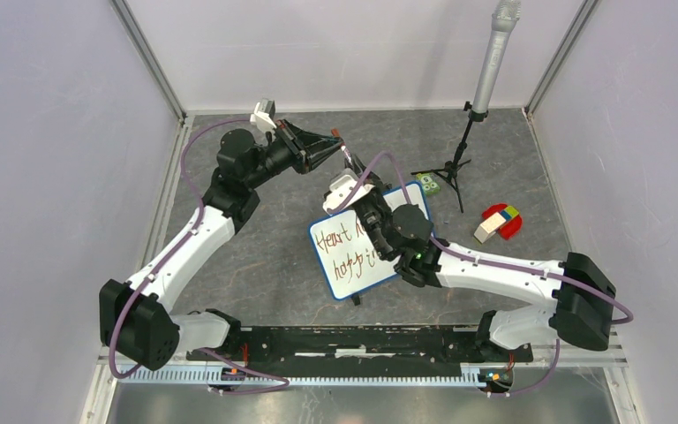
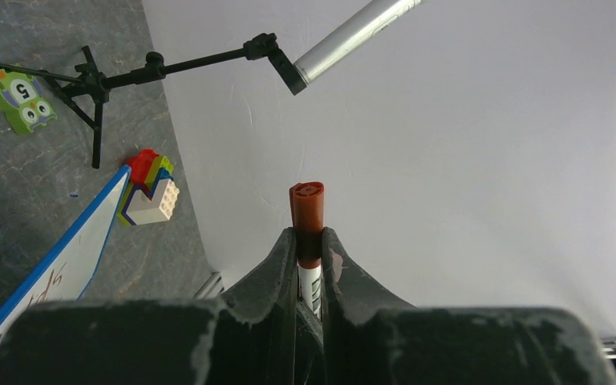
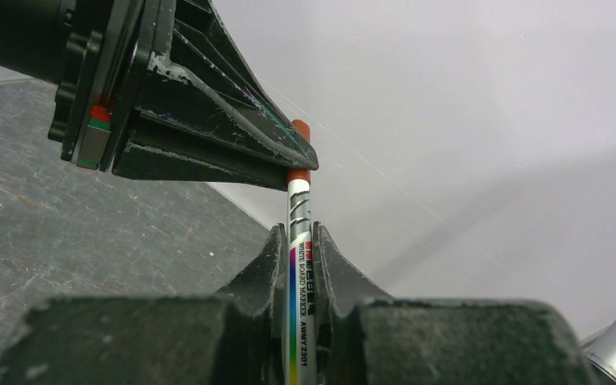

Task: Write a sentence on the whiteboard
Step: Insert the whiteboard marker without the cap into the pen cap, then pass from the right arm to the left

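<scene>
Two lines of reddish-brown writing, the sentence (image 1: 342,243), run across the whiteboard (image 1: 357,281), which sits skewed at the middle of the table (image 1: 265,256). "Heart" reads clearly; the rest is partly hidden under the right arm. Just beyond the board's far edge, both tools meet on one marker (image 3: 299,210). The right tool (image 3: 298,237) is clamped tight on the white barrel. The left tool (image 2: 309,238) is pinched on the brown cap (image 2: 307,204) at the marker's end. Farther right are a tripod stand (image 1: 459,163), a green owl block (image 1: 428,184) and stacked coloured blocks (image 1: 499,223).
</scene>
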Controlling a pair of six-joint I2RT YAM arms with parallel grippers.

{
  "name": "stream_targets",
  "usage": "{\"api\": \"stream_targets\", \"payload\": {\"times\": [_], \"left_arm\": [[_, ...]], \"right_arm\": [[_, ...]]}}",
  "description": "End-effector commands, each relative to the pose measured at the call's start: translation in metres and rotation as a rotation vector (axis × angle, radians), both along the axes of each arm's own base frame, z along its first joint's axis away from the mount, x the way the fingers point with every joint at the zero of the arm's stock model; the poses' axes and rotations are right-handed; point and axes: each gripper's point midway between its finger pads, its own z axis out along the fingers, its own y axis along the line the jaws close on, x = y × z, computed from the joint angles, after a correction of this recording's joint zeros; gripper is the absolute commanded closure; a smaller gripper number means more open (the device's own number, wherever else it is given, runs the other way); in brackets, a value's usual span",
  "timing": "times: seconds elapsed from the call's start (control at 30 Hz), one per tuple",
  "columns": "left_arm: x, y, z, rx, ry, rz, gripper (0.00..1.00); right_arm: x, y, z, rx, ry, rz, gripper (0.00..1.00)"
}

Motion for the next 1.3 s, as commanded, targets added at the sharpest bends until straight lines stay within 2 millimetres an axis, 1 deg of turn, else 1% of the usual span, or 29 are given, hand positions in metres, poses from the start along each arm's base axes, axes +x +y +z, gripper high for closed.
{"api": "stream_targets", "payload": {"times": [0.0, 0.07, 0.17, 0.23, 0.33, 0.4, 0.47, 0.53, 0.57, 0.7, 0.83, 1.0, 1.13, 1.27], "left_arm": [[-0.041, -0.018, 0.001, 0.054, -0.043, -0.221, 0.98], [-0.032, -0.009, 0.009, 0.050, -0.061, -0.190, 0.98], [-0.026, -0.004, 0.020, 0.058, -0.098, -0.173, 0.97], [-0.025, -0.004, 0.028, 0.066, -0.133, -0.171, 0.90], [-0.021, -0.001, 0.036, 0.083, -0.169, -0.153, 0.81], [-0.017, 0.002, 0.041, 0.087, -0.190, -0.137, 0.69], [-0.016, 0.006, 0.046, 0.089, -0.210, -0.124, 0.60], [-0.014, 0.010, 0.051, 0.094, -0.232, -0.113, 0.52], [-0.014, 0.011, 0.054, 0.095, -0.240, -0.108, 0.50], [-0.013, 0.014, 0.061, 0.101, -0.271, -0.097, 0.46], [-0.013, 0.012, 0.065, 0.102, -0.293, -0.106, 0.42], [-0.028, 0.005, 0.074, 0.071, -0.345, -0.165, 0.39], [-0.040, -0.005, 0.072, 0.075, -0.362, -0.211, 0.38], [-0.047, -0.013, 0.068, 0.077, -0.363, -0.242, 0.39]], "right_arm": [[-0.002, -0.014, 0.037, 0.077, -0.116, 0.011, 1.00], [-0.004, -0.022, 0.039, 0.055, -0.151, -0.019, 1.00], [-0.009, -0.039, 0.043, 0.034, -0.233, -0.072, 1.00], [-0.015, -0.052, 0.049, 0.030, -0.302, -0.112, 1.00], [-0.021, -0.063, 0.052, 0.020, -0.366, -0.140, 1.00], [-0.024, -0.065, 0.052, 0.010, -0.381, -0.135, 1.00], [-0.027, -0.067, 0.051, 0.002, -0.391, -0.131, 1.00], [-0.029, -0.069, 0.050, -0.001, -0.397, -0.130, 1.00], [-0.030, -0.070, 0.050, 0.000, -0.399, -0.129, 1.00], [-0.039, -0.070, 0.050, -0.004, -0.434, -0.109, 1.00], [-0.049, -0.064, 0.051, -0.017, -0.481, -0.072, 1.00], [-0.063, -0.057, 0.050, -0.049, -0.547, -0.028, 1.00], [-0.069, -0.051, 0.049, -0.069, -0.573, -0.009, 1.00], [-0.071, -0.047, 0.050, -0.074, -0.579, -0.002, 1.00]]}}
